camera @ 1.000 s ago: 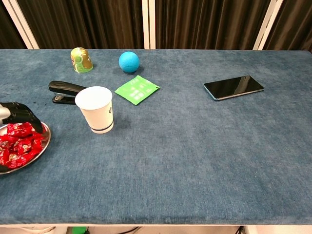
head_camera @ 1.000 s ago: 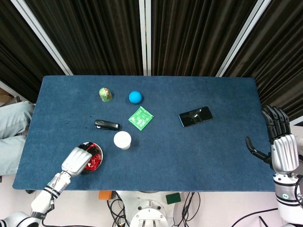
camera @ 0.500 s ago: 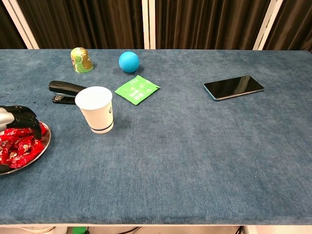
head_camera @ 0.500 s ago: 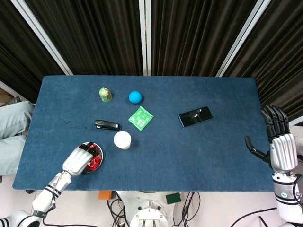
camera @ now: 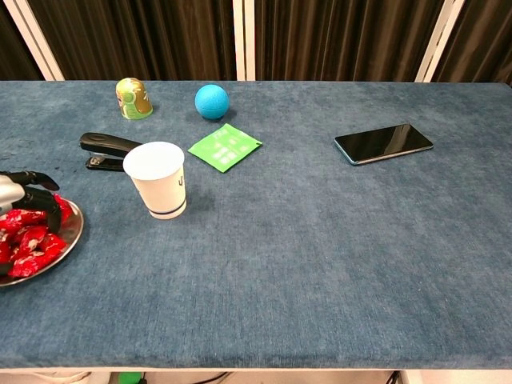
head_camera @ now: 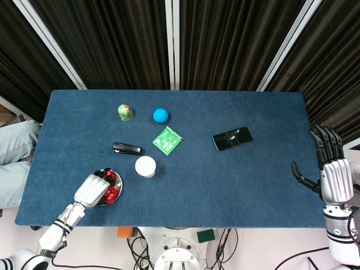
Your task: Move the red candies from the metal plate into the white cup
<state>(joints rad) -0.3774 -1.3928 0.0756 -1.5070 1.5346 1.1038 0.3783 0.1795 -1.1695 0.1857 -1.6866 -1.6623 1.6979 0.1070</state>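
The metal plate (head_camera: 116, 179) (camera: 73, 230) sits near the table's front left edge with several red candies (head_camera: 111, 193) (camera: 30, 242) piled in it. My left hand (head_camera: 93, 188) (camera: 21, 190) lies over the plate's left part. Its fingers are curled down into the pile and are closing around candies there; the palm hides much of the plate in the head view. Just right of the plate and a little further back, the white cup (head_camera: 145, 166) (camera: 156, 178) stands upright. My right hand (head_camera: 332, 169) hangs off the table's right edge, fingers spread and holding nothing.
Behind the cup lie a black stapler (head_camera: 126, 148) (camera: 108, 148) and a green card (head_camera: 167, 140) (camera: 225, 146). Further back are a blue ball (head_camera: 161, 115) and a green-yellow figure (head_camera: 125, 112). A black phone (head_camera: 232, 138) lies right of centre.
My left hand's fingers have dropped from above the candies into the pile and curled in. The hand has drawn slightly back to the left. The right hand has barely moved.
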